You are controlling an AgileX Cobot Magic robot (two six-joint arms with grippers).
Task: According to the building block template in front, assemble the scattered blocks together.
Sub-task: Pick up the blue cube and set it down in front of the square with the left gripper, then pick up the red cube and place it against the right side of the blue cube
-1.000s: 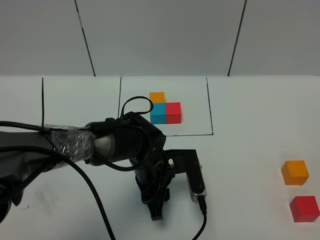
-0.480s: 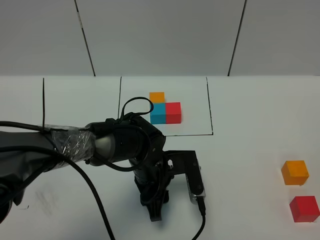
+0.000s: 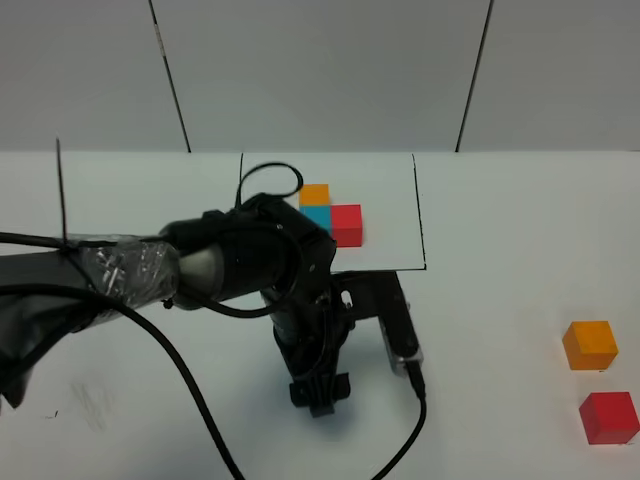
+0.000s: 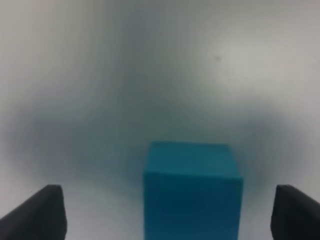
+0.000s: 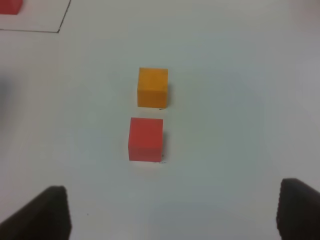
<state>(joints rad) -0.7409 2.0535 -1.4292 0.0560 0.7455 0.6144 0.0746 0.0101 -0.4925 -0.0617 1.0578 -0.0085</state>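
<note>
- while the left arm (image 3: 230,275) leans over the middle of the white table (image 3: 500,300), its left gripper (image 4: 170,212) points down with the jaws spread wide, not holding anything.
- the loose cyan-blue cube (image 4: 192,192) sits on the table between the two dark fingertips (image 4: 42,215), with a clear gap on each side, so neither one touches it. the high view can't show this cube, the arm covers it.
- the template (image 3: 345,224) is at the far middle of the table inside its thin black outline (image 3: 420,215): orange at the back, cyan-blue in front of it, red beside the cyan-blue. the arm hides part of the cyan-blue one.
- the loose orange cube (image 3: 589,345) and loose red cube (image 3: 609,417) are way off on the right side, near each other but not touching, orange farther back.
- right gripper (image 5: 172,215) hovers wide open too, nothing between its tips, both those cubes on the table ahead of it.
</note>
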